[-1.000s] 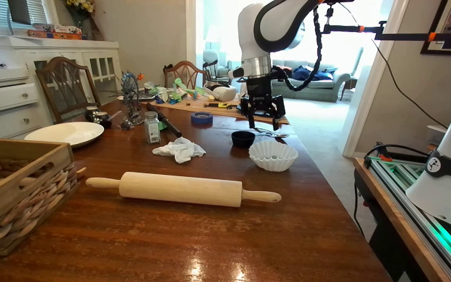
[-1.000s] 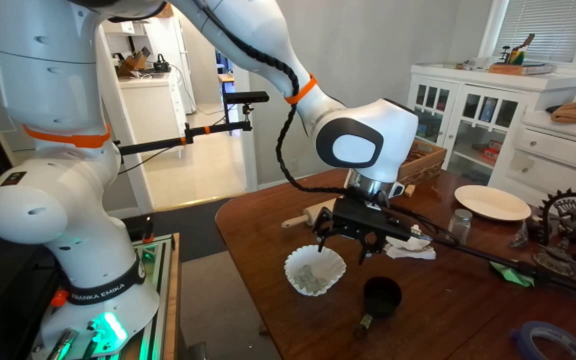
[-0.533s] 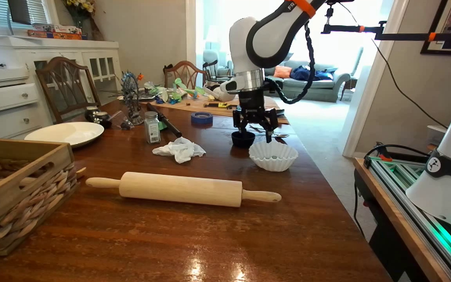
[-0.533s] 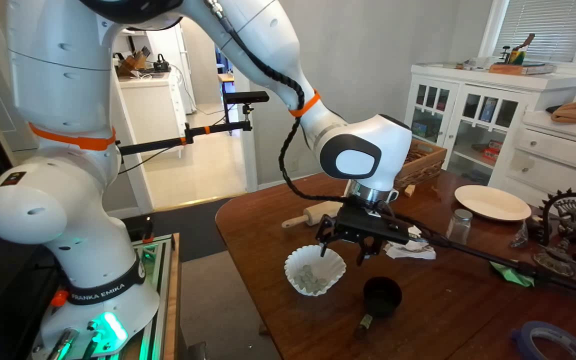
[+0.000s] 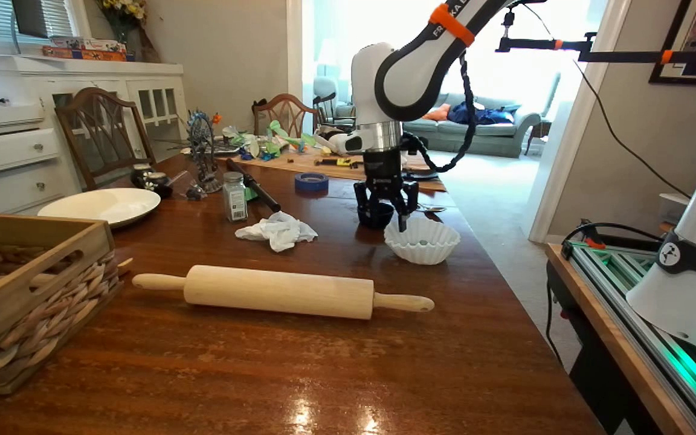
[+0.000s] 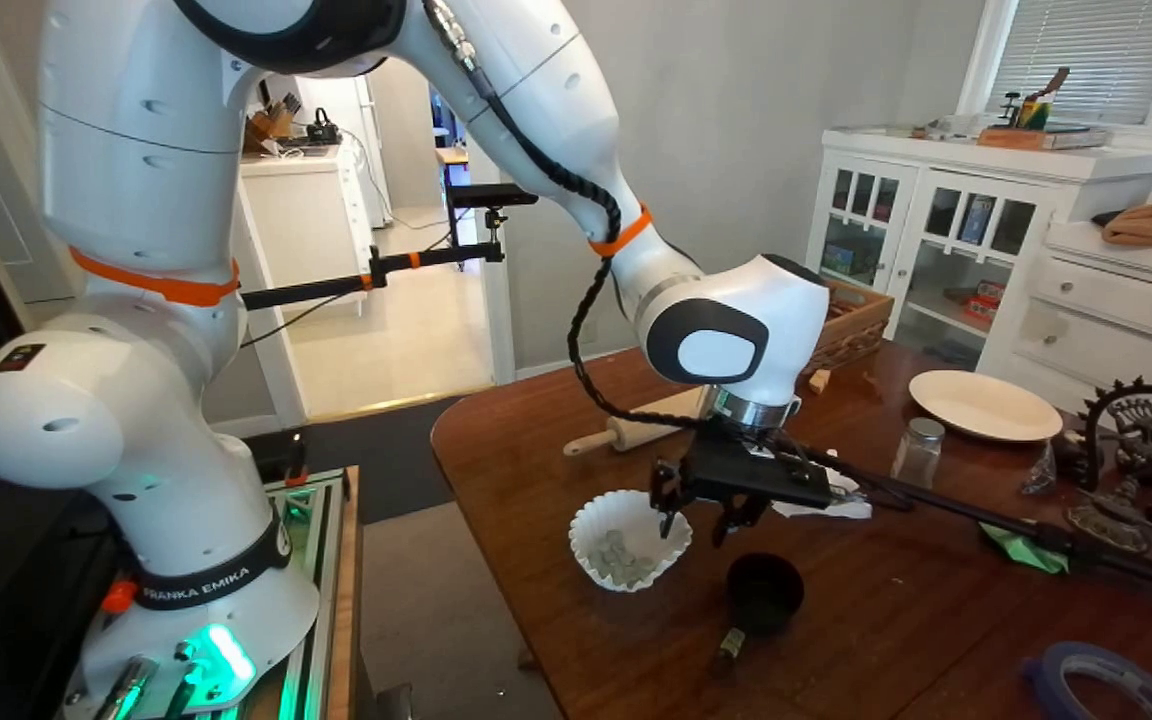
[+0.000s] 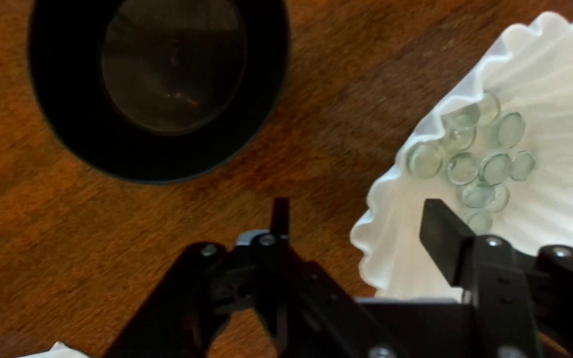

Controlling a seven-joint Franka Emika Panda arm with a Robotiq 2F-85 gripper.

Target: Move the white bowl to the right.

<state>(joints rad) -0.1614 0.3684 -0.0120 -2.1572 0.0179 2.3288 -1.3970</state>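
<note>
The white fluted bowl stands upright on the table near its edge in both exterior views. Several clear glass discs lie inside it. My gripper is open and empty, pointing down above the bowl's rim. In the wrist view the gripper has one finger over the inside of the bowl and the other over bare wood, with the rim between them. I cannot tell whether the finger on the bowl side is below rim height. The gripper also shows beside the bowl in an exterior view.
A black cup with a handle stands close beside the bowl. A rolling pin, a crumpled white tissue, a glass jar, blue tape, a white plate and a basket are also on the table.
My gripper has come down toward the table, to the level of the bowl's rim, and shifted a little toward the black cup. Its fingers have begun to close. The bowl has not moved.
</note>
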